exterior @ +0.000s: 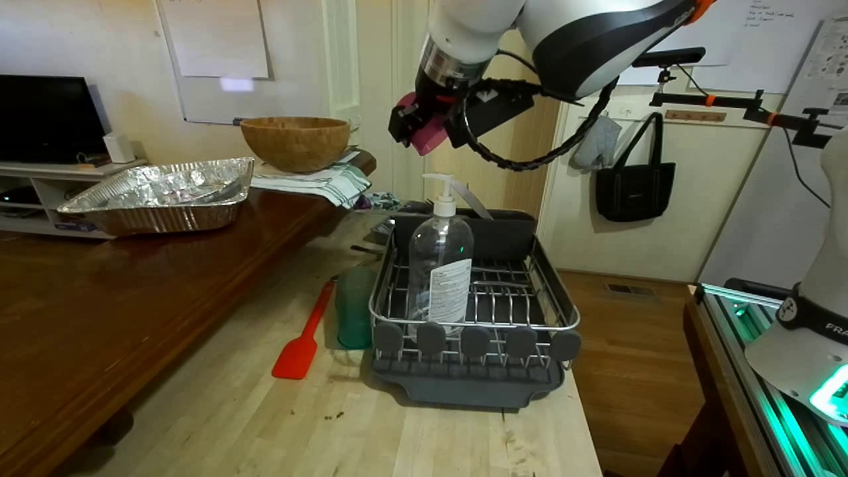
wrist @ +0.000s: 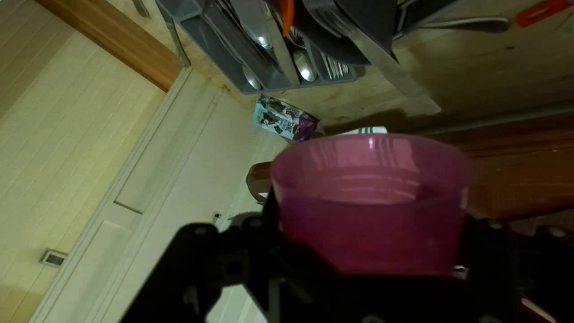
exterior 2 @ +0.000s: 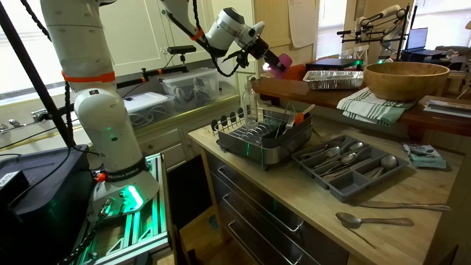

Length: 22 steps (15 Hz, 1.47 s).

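While a pink translucent plastic cup [wrist: 367,237] is held in mid-air, the black two-fingered gripper [exterior: 429,127] is set across it, the jaws parted to the cup's width and pressed to opposite sides of its wall. A tilt of the cup is seen in both exterior views, and its round rim is shown towards the top of the wrist view. In an exterior view it is seen higher than a clear plastic bottle [exterior: 450,291] with a white pump head [exterior: 444,207], which is stood in a grey dish rack with metal wires [exterior: 464,391]; whether the cup is directly over the rack cannot be told. A flat silver blade [exterior: 472,201] is propped at the rack's rear, and a grey plastic cutlery tray [exterior 2: 347,183] is placed just beside the rack.

If the white robot arm [exterior: 470,20] is lowered without enough sideways clearance, the cup could be knocked against the pump head or the blade, and the tall bottle could be tipped. Because the wall looks thin and smooth, the cup could be squeezed out of shape by a firm grip or lost through a light one. The black braided cable [exterior: 521,165] could be snagged on the pump head.
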Tool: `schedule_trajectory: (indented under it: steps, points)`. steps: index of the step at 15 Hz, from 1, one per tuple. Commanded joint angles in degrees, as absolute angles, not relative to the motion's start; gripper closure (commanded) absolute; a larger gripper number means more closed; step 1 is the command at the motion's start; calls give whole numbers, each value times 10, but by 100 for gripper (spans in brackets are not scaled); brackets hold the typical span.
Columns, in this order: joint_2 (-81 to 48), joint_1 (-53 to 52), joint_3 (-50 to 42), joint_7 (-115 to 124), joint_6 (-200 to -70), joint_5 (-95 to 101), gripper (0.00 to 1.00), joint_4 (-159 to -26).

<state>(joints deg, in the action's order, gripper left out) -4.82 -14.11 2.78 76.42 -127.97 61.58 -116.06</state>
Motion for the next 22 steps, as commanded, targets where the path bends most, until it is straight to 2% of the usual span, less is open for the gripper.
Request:
schedule_trajectory:
  steps: [1,6,12,17,22]
  points:
    - [-39,-131,56,785,-1286,661,51,-1156]
    - [-48,-172,122,842,-1194,667,51,-1121]
    - [-92,-226,188,954,-962,642,51,-1108]
    - [-134,-222,173,920,-906,728,51,-1112]
    - [-168,-202,153,884,-945,819,51,-1103]
